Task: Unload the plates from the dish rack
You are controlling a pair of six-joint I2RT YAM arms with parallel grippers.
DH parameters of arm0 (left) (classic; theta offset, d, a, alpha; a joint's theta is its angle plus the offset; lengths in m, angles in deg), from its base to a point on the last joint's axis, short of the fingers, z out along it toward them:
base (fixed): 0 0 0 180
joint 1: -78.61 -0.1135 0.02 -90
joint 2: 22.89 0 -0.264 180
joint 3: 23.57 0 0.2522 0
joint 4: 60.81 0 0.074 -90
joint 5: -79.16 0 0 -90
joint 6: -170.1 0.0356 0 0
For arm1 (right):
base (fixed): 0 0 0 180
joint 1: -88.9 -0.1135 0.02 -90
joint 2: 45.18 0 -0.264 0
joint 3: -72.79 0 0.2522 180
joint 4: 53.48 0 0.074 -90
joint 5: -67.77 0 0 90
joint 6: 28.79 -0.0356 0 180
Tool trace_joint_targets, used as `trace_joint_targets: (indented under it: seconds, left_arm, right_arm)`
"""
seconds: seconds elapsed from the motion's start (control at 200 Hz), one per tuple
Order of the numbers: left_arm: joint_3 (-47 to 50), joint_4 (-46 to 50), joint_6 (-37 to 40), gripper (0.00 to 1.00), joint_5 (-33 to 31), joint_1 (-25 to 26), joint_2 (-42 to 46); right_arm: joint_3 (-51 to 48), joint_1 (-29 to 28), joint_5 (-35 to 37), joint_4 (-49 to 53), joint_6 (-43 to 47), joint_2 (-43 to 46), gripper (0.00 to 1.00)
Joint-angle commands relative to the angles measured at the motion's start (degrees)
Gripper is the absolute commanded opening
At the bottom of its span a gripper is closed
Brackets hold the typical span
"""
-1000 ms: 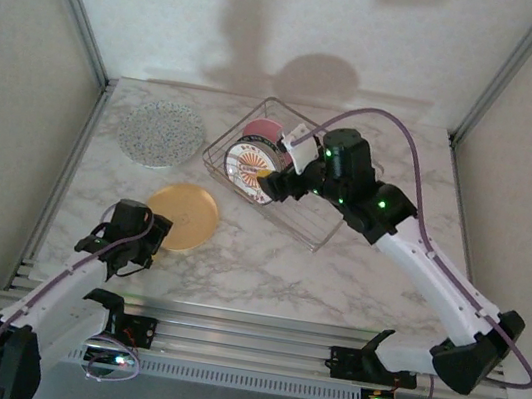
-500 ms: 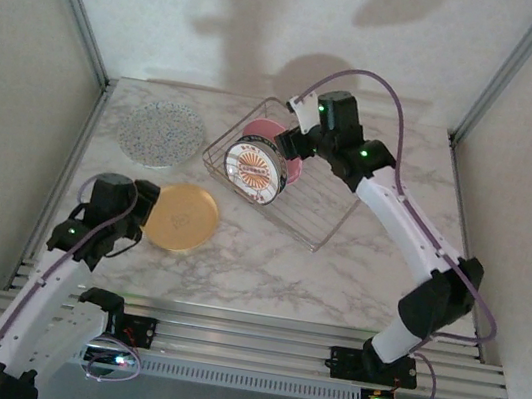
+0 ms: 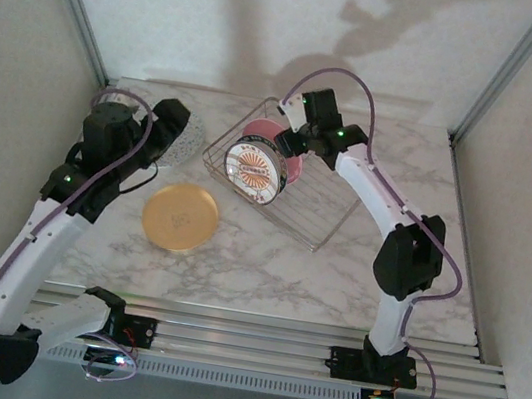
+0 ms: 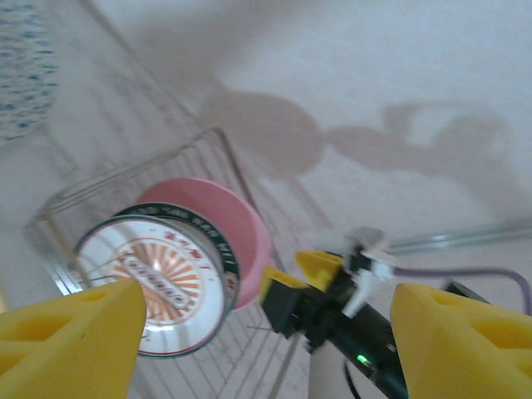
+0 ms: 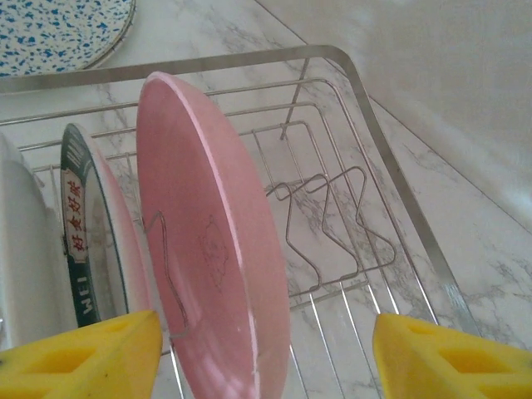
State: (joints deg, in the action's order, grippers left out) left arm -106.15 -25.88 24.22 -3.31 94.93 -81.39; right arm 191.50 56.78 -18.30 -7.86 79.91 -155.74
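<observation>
now: right pincer wide, fingers straddling the upright pink plate in the dish rack, not clamped. sunburst plate stands just beside it. left pincer wide, empty; orange plate flat on the surface, nearer the bases.

Dish rack holds the pink plate
</observation>
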Motion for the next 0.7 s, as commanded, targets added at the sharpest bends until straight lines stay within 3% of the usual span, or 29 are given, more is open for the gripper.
trace_joint_targets:
  seconds: [0.0,0.34,0.696]
  left_arm:
    - [-0.59,-2.39,2.77,0.77,0.33,1.95,-0.46]
    - [-1.93,-8.77,4.91,0.76,0.94,8.65,-1.19]
    - [-0.88,-9.58,3.68,0.75,-0.19,10.4,-0.74]
  right_arm:
    - [3.5,0.19,2.03,1.28,0.31,-2.4,0.67]
    - [7.87,0.17,6.12,2.04,-0.07,-7.85,0.62]
    - [10.06,0.01,6.94,2.33,-1.03,-11.12,0.52]
